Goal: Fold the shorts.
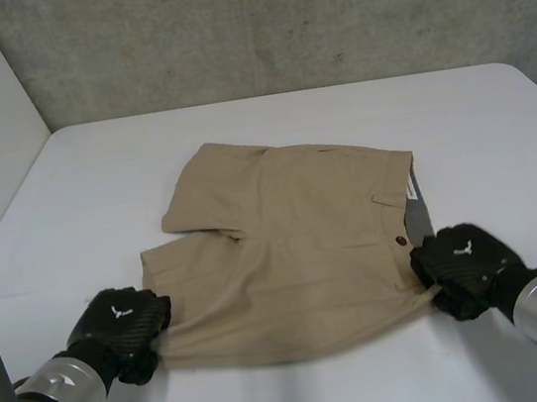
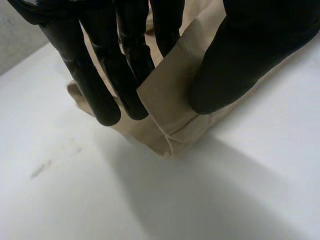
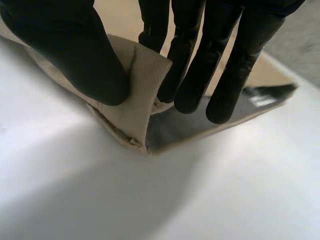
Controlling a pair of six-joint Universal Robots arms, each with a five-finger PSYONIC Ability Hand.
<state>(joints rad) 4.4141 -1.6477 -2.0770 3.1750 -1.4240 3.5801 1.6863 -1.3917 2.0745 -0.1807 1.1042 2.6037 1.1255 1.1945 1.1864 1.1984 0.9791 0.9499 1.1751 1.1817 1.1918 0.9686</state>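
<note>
Khaki shorts [image 1: 295, 247] are clamped by the left hand [image 1: 121, 327] at a hem corner [image 2: 170, 125], by the right hand [image 1: 463, 269] at a waistband corner [image 3: 132, 117]; white label [image 3: 260, 100] unreadable

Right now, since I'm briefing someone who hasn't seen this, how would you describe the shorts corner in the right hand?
On the white table lie tan shorts; follow their near edge to the right hand. The corner pinched there is at the waist. Unlike the hem corner in the left hand, it shows dark grey lining and has a brown button beside it.
</note>
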